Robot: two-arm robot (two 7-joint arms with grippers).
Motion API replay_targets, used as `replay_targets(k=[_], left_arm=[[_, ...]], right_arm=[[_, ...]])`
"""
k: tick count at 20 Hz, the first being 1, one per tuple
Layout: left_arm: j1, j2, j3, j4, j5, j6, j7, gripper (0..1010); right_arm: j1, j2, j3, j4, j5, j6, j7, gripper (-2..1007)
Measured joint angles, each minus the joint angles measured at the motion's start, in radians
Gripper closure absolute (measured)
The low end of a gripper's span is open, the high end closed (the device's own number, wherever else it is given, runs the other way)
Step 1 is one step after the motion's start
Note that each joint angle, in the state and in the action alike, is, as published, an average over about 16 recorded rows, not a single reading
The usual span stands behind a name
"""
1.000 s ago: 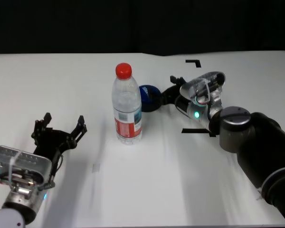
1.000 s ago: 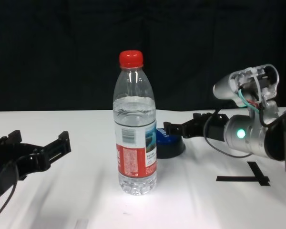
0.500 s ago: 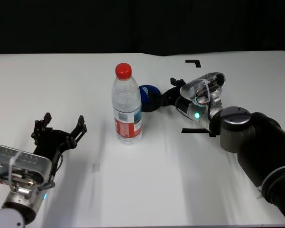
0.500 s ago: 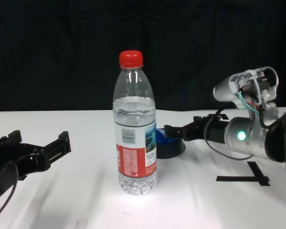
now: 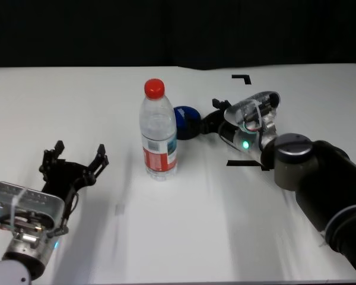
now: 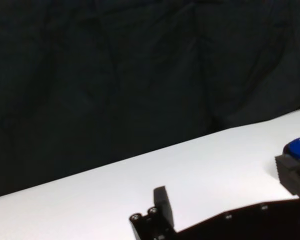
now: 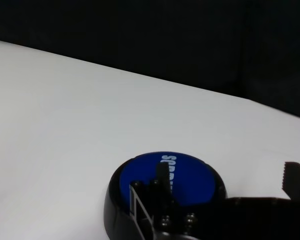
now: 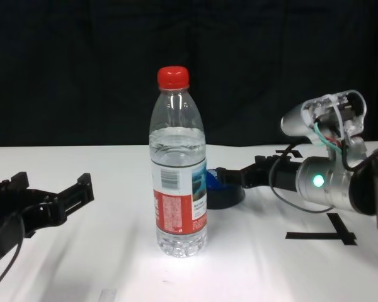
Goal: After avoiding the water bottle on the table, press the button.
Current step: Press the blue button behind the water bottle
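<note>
Button [image 5: 186, 122]: 1x, blue dome w/ white lettering on black base, sits on white surface [image 5: 166, 237] behind and to the right of the water bottle [image 5: 159, 132], near it but apart.

Water bottle: 1x, upright, red cap on, clear liquid up to about the shoulder (red-and-white label w/ barcode round the lower half).

Right gripper [image 5: 216, 113]: arm stretched low across the surface from the right, wrist near level, pointing left at the button. Right wrist view: one of its fingers [image 7: 161, 181] is over the blue top, the other well off to the side, so spread wide, holding nothing. Contact w/ the dome: cannot tell.

Left gripper [image 5: 73, 159]: parked near-left, low over the surface, well apart from the bottle; fingers spread wide, empty.

Black tape marks [image 5: 242, 78]: 2x on the right side.
</note>
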Motion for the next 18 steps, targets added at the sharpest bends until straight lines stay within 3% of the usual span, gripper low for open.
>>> replay_targets(k=[18], left_arm=[[0.000,0.000,0.000,0.000,0.000,0.000,0.000,7]], right_arm=[[0.015,-0.004,-0.002,0.023,-0.018,0.000,-0.006,2]])
